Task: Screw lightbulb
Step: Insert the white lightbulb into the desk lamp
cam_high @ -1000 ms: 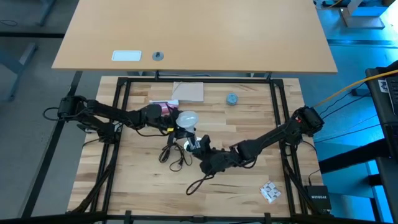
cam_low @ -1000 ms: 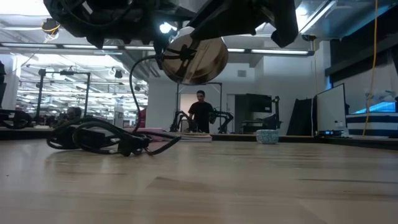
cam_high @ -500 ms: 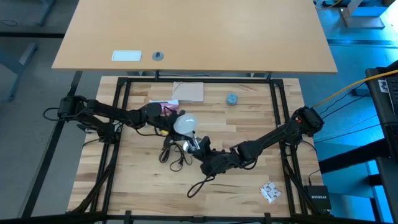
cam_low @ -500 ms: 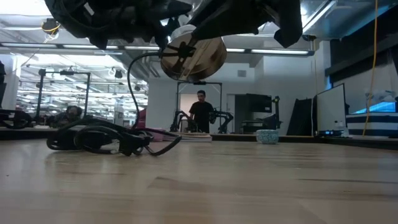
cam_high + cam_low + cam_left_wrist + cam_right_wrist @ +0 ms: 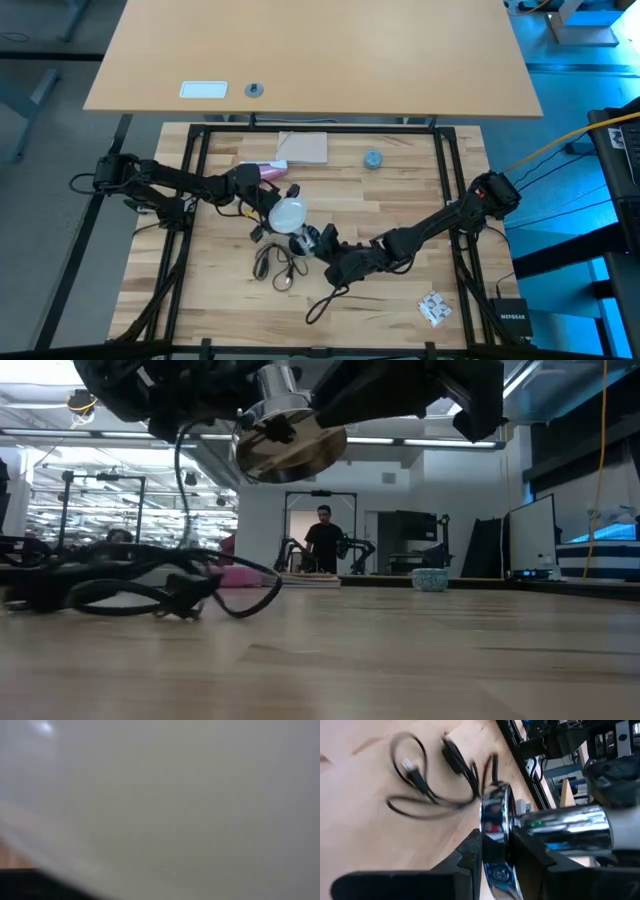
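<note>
The lightbulb [image 5: 289,213] is showing a matt, frosted white globe, filling the left wrist view with an even milky surface [image 5: 175,805]. Just beside it, the socket [image 5: 555,827] is gleaming as polished chrome metal, its round base [image 5: 290,448] mirroring the room. Near the socket, a black cord [image 5: 427,782] is lying, smooth like rubbery plastic. Under them the table [image 5: 400,190] is showing pale wooden planks with a satin sheen.

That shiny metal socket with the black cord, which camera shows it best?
The right wrist view: the socket fills the middle, its round flange clamped in the right pincer. The low view shows its underside lifted off the table. From above, arms mostly hide it. The left wrist view shows only white blur.
</note>
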Action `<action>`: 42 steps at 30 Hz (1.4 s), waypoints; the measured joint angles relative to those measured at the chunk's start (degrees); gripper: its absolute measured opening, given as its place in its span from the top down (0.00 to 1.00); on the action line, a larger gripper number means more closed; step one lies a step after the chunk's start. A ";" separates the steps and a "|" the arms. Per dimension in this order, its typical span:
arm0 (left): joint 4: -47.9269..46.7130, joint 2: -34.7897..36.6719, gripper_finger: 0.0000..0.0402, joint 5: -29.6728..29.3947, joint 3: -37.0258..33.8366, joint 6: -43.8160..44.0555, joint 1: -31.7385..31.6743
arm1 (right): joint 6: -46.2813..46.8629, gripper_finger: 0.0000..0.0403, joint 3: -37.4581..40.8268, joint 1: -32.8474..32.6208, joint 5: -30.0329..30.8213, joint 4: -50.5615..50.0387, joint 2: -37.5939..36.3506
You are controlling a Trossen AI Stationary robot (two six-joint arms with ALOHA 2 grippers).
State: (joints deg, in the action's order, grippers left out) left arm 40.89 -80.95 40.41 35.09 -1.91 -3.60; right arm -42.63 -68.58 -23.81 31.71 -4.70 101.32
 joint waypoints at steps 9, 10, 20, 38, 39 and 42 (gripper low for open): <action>0.06 0.07 0.62 6.07 0.00 2.60 0.28 | -0.57 0.78 0.12 0.34 9.68 -5.14 0.02; -0.45 0.08 0.62 7.67 -0.15 2.96 0.42 | -0.54 0.78 0.24 0.49 11.74 -6.88 0.02; -0.13 0.04 0.62 5.50 -0.13 3.82 1.11 | -1.08 0.78 0.20 0.48 18.90 -9.49 0.07; -5.30 0.04 0.62 -13.92 -0.11 10.36 -1.85 | -1.28 0.78 -7.43 -4.34 20.28 -16.84 -0.04; -5.27 0.04 0.62 -15.47 -0.11 10.88 -2.15 | -1.03 0.78 -7.87 -4.55 20.21 -17.56 -0.04; -4.82 0.04 0.62 -20.82 -0.11 14.04 -2.92 | -0.11 0.78 -8.37 -5.05 20.10 -17.74 -0.04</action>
State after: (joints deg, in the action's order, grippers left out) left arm 36.07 -80.90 19.59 34.98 12.12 -6.52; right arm -42.73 -76.95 -28.86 51.81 -22.44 101.27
